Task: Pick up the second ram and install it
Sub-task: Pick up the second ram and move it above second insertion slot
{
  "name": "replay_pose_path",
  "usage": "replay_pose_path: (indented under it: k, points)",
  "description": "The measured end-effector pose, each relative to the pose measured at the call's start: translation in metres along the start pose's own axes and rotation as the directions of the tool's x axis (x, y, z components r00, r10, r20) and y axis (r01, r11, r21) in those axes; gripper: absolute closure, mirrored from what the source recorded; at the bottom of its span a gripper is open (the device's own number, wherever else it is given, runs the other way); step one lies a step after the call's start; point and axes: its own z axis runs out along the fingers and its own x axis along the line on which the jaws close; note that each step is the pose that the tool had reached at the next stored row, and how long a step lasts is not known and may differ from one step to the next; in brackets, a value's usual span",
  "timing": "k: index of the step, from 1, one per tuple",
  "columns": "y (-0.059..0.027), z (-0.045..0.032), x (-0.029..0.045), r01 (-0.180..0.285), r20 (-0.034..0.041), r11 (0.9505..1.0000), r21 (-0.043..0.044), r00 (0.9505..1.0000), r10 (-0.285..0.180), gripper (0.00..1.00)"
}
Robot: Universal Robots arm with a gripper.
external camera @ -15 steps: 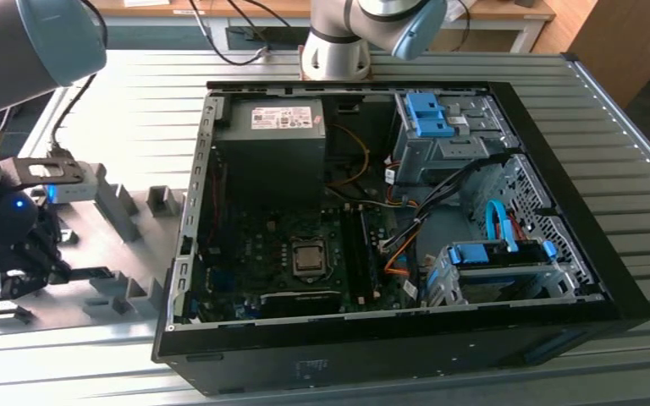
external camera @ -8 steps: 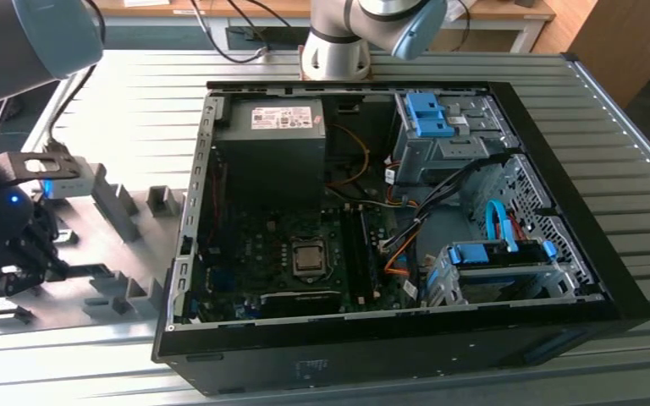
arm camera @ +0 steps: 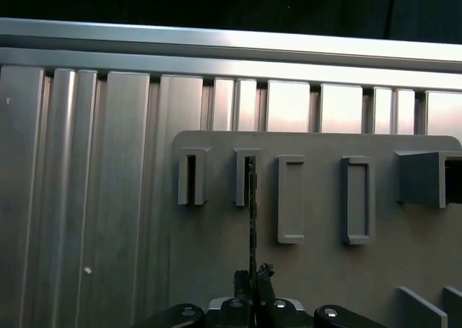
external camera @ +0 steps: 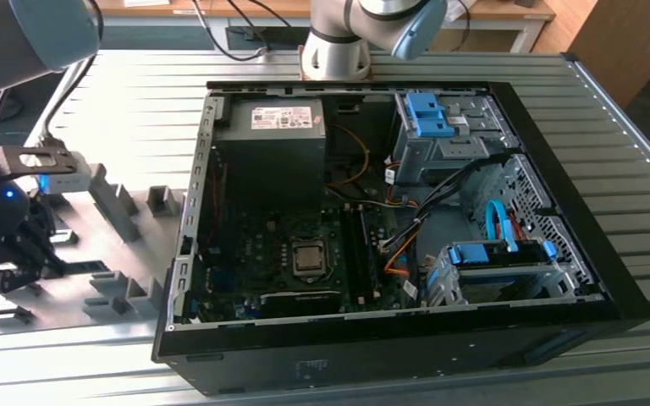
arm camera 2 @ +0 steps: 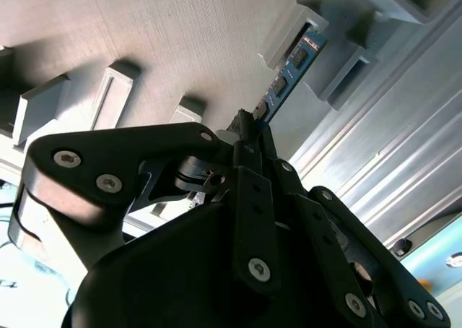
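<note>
The second ram (arm camera 2: 292, 71) is a slim blue-green stick, seen edge-on in the first wrist view as a thin dark line (arm camera: 251, 219). Its far end is in the air above a slotted grey block (arm camera: 247, 178) of the fixture plate. My gripper (arm camera 2: 249, 126) is shut on the near end of the stick, and its fingertips (arm camera: 263, 276) press against both faces. In the exterior view my gripper (external camera: 14, 254) hangs over the fixture plate (external camera: 116, 245) at that view's left, well away from the open computer case (external camera: 190, 254). The black memory slots (external camera: 361, 241) lie beside the CPU socket (external camera: 308, 256).
Several more grey fixture blocks (arm camera: 357, 199) stand around the held stick. The ribbed aluminium table (external camera: 133, 93) carries the fixture plate and the case. Inside the case are a power supply (external camera: 271, 139), blue drive brackets (external camera: 429, 114) and loose cables (external camera: 415, 228). A second arm's base (external camera: 337, 51) stands behind the case.
</note>
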Motion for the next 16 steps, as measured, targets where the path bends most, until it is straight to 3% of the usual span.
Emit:
replay_pose_path:
  k: [11, 16]
  points:
    - [0.0002, -0.0096, -0.0002, 0.0, 0.0003, 1.0, -0.0001, 1.0, 0.0, 0.86]
    - [0.0003, -0.02, -0.0004, 0.0, 0.0003, 1.0, -0.0001, 1.0, 0.0, 0.86]
